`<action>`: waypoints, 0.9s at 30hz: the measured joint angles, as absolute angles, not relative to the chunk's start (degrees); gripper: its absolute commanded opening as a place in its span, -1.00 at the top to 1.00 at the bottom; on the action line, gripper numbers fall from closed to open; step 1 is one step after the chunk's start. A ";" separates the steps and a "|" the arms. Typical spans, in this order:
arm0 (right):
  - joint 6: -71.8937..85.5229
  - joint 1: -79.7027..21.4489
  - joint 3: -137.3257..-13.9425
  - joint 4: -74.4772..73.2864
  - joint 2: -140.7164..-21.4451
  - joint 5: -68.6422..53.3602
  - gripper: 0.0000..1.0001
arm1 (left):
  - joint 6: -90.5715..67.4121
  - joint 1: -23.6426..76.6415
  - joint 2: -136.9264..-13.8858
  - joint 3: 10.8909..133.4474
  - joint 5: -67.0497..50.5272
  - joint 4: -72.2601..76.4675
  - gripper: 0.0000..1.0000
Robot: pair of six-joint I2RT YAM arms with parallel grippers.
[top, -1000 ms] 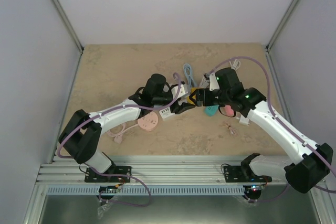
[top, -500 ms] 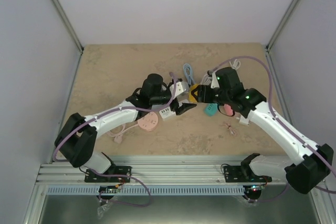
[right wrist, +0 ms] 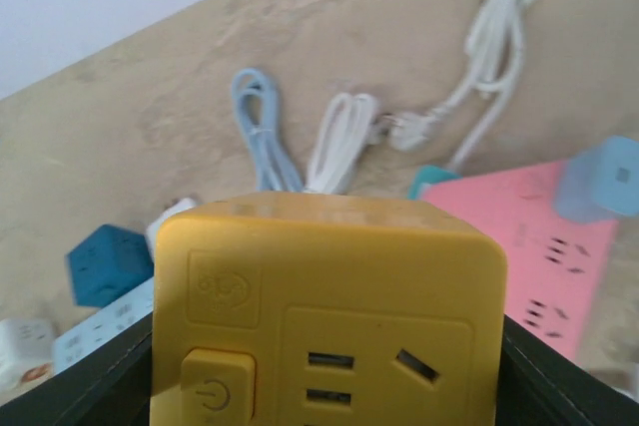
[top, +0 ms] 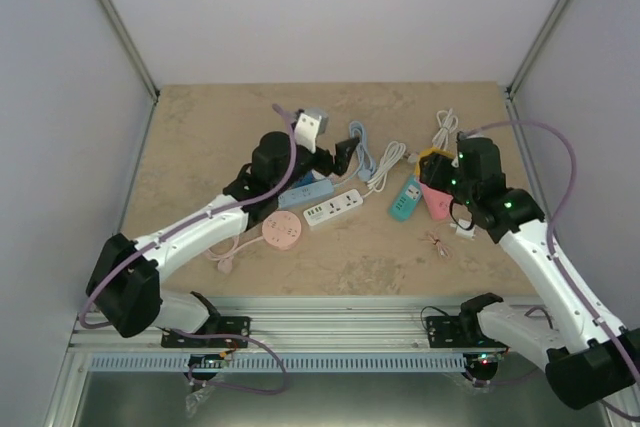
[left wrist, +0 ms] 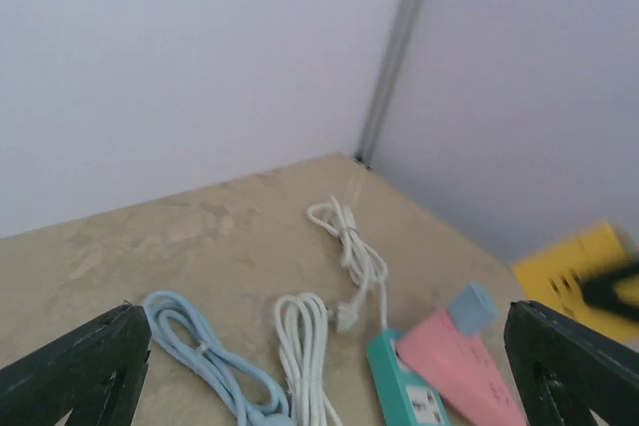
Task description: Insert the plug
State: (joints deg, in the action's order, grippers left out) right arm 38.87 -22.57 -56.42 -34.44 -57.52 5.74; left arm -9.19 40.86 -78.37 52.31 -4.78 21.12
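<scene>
Both arms have drawn away from where they met a second ago. The left gripper (top: 345, 155) has pulled back to the left, its fingers wide apart and empty. The right gripper (top: 440, 169) has swung off to the right, clamped on the yellow socket cube (right wrist: 329, 306). The plug (left wrist: 346, 317) on a white cord lies loose on the table (top: 200, 137) ahead of the left gripper, near a teal power strip (left wrist: 407, 391).
</scene>
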 measured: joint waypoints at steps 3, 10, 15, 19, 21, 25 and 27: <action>38.89 -19.42 -54.11 -36.23 -55.33 7.01 0.04 | -16.32 39.31 -78.37 56.36 -0.69 17.17 -0.99; 40.03 -13.61 -47.72 -38.44 -49.74 8.45 0.07 | -32.51 27.92 -80.90 57.19 -5.26 14.17 -0.99; 41.87 -9.74 -43.11 -39.33 -48.38 8.25 0.09 | -35.29 28.21 -88.29 58.17 -10.39 11.70 -0.99; 42.94 -6.92 -39.88 -38.54 -48.12 7.03 0.09 | -36.03 29.45 -94.41 60.42 -13.30 9.21 -0.99; 43.24 -5.43 -38.33 -37.26 -48.51 5.87 0.09 | -35.99 30.92 -97.03 62.46 -14.15 8.19 -0.99; 43.20 -0.30 -34.59 -32.42 -50.63 0.78 0.10 | -35.75 34.89 -100.90 66.78 -16.27 7.75 -0.99; 42.83 3.09 -33.36 -29.85 -52.60 -2.87 0.10 | -35.77 36.60 -102.59 68.86 -17.32 7.73 -0.99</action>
